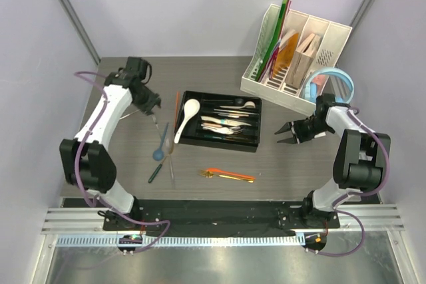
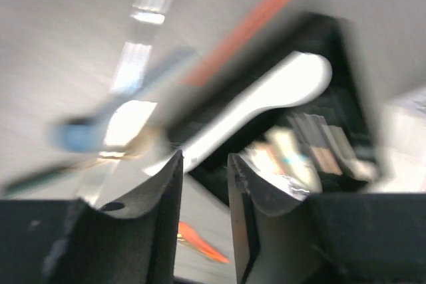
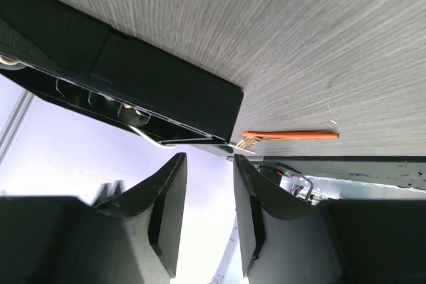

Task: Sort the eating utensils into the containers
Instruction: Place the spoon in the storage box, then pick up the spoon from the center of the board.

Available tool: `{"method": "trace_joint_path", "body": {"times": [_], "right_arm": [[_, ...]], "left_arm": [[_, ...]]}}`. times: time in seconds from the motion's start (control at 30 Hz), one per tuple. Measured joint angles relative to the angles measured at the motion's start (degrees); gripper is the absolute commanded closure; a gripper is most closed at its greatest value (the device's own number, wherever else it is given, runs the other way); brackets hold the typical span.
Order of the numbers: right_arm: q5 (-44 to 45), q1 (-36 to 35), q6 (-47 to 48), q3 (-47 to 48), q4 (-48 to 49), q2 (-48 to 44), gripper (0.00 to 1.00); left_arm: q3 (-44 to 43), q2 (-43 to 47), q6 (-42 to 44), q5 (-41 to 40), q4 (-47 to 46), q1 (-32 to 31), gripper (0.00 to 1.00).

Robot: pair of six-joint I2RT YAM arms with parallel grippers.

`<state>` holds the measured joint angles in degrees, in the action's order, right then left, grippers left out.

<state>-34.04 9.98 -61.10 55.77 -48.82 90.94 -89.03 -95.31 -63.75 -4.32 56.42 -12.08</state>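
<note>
While left gripper (image 2: 205, 159) and right gripper (image 3: 210, 159) stand parted, empty, black tray (image 1: 219, 145) holds white spoon (image 1: 189, 114), steel cutlery (image 1: 229, 124)

Bare bench (image 1: 273, 161) lies open right of the tray (image 1: 259, 124). Loose utensils (image 1: 162, 154) crowd its left; an organiser (image 1: 296, 58) stands behind

Top cam looks down over the whole table (image 1: 279, 164) from its near edge. Both wrist cams sit low, close, catching the black tray (image 1: 219, 143) from opposite ends.
</note>
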Motion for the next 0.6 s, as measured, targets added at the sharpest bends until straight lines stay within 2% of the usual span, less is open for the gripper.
{"method": "trace_joint_path", "body": {"times": [0.1,0.27,0.43,0.6], "right_arm": [[0.2,0.0,0.3,1.2,0.0,1.2,0.60],[0.5,0.0,0.9,3.4,0.0,4.1,0.60],[0.8,0.0,1.1,5.6,0.0,5.9,0.60],[1.0,0.0,1.2,6.4,0.3,6.5,0.60]], "left_arm": [[7.0,3.7,7.6,-2.3,2.2,3.8,0.66],[14.5,-0.1,17.8,-0.9,2.1,3.4,0.66],[15.7,-6.6,22.7,-0.2,1.9,3.1,0.66],[15.5,-9.4,25.3,-0.2,1.3,3.1,0.66]]}}
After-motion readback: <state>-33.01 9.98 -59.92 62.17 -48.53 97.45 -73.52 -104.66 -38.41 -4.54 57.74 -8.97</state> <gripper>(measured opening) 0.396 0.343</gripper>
